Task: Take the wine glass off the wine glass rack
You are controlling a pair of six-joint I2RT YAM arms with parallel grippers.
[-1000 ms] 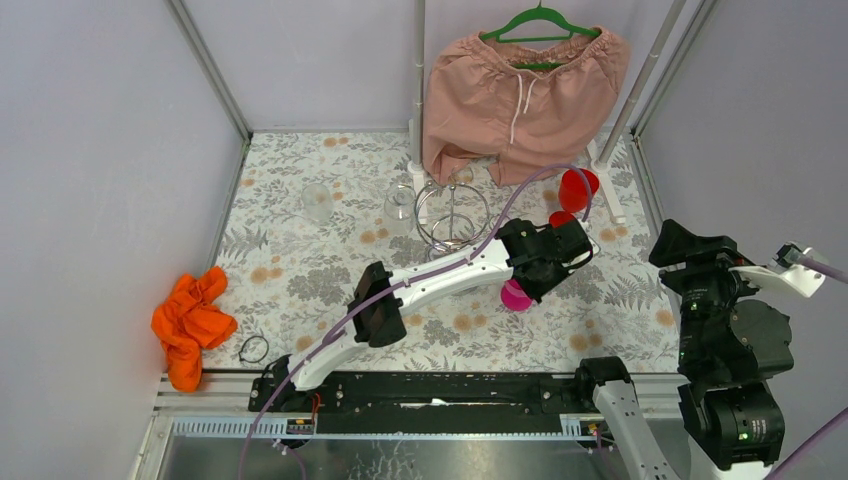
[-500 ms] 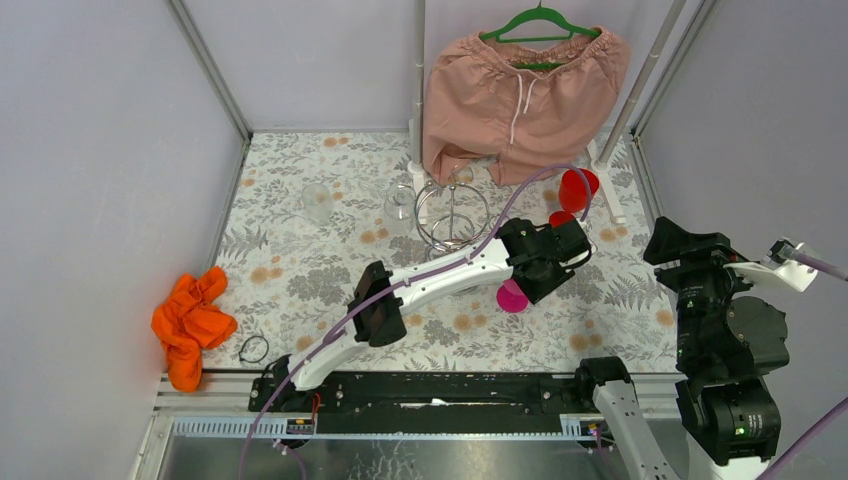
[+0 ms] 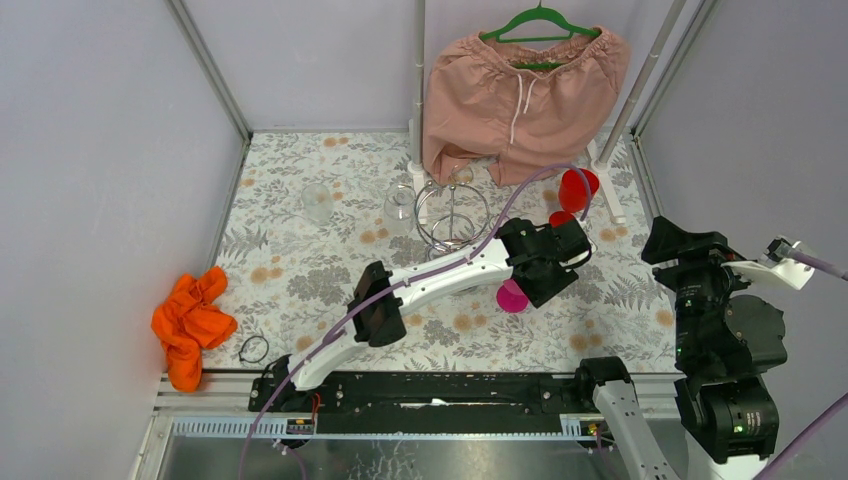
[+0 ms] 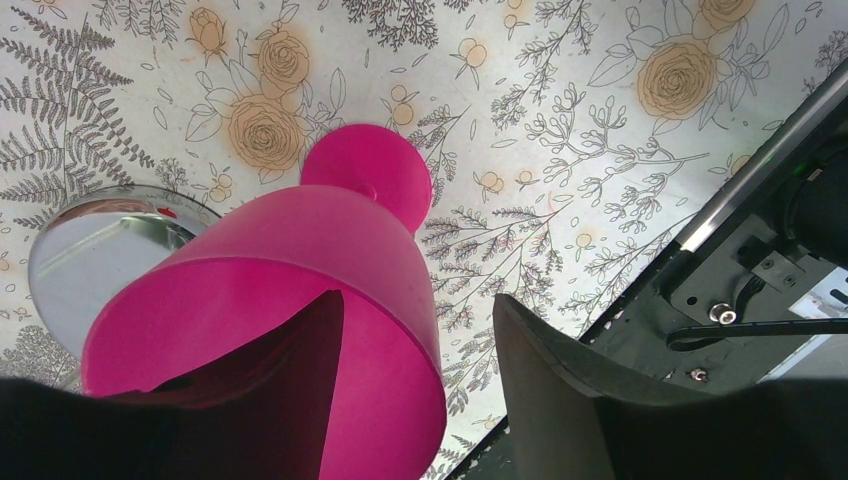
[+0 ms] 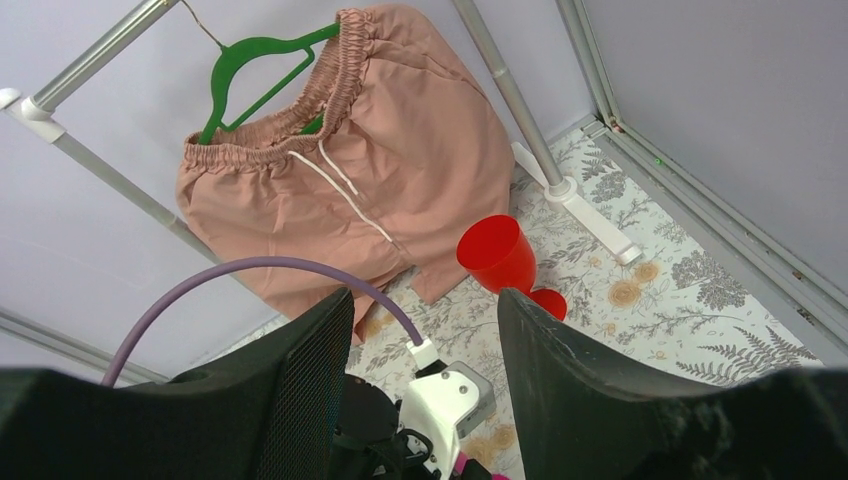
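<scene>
I'm holding my left gripper [image 4: 418,300] over the pink wine glass [image 4: 300,260] with jaws spread wide. One finger is showing dark through the bowl, and the other finger [image 4: 560,400] is standing clear of its wall at the wrist view's lower right. The glass is sitting off the wine glass rack [image 3: 452,215], down and to the right of it in the top view. My right gripper [image 5: 420,300] is hanging open at the far right
</scene>
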